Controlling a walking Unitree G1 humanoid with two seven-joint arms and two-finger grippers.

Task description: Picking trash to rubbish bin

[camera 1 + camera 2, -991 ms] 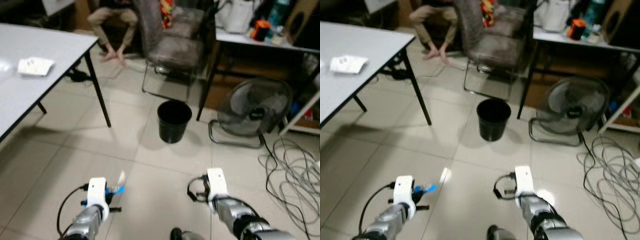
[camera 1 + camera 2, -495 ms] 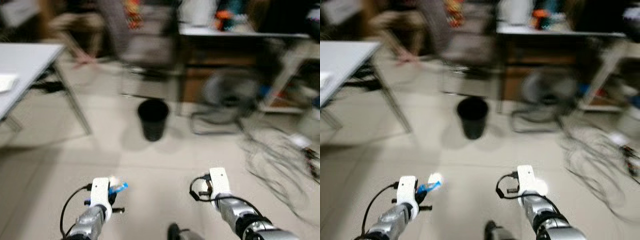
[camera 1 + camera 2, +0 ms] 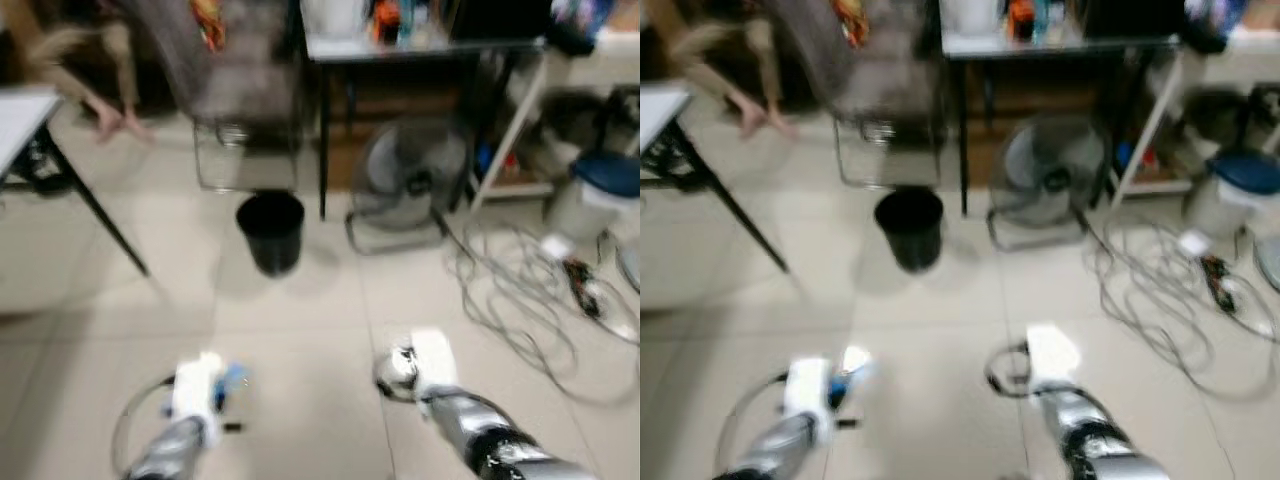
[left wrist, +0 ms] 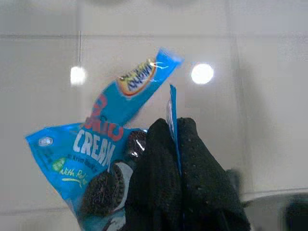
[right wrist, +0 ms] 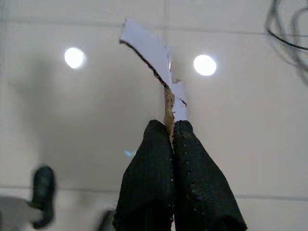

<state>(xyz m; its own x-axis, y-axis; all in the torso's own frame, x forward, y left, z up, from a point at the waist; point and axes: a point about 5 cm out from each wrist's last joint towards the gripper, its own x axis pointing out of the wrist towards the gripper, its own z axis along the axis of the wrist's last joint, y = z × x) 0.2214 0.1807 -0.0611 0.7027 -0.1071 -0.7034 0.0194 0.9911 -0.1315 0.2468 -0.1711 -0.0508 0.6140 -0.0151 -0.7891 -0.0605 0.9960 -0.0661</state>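
Our left claw (image 4: 174,144) was clamped on a blue cookie wrapper (image 4: 98,159), low at near left. Our right claw (image 5: 169,132) pinched a torn white cardboard scrap (image 5: 151,62), low at near right. The round black plastic bin (image 3: 270,231) stood on the tiled floor (image 3: 300,330), far ahead, left of a floor fan (image 3: 410,185).

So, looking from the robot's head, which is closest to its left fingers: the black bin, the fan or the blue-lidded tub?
1. Black bin: ahead of the left gripper, slightly to the right, on the tiles.
2. Fan: farther right, standing beside the table leg.
3. Blue-lidded tub: farthest, at the far right edge, beyond the loose cables.
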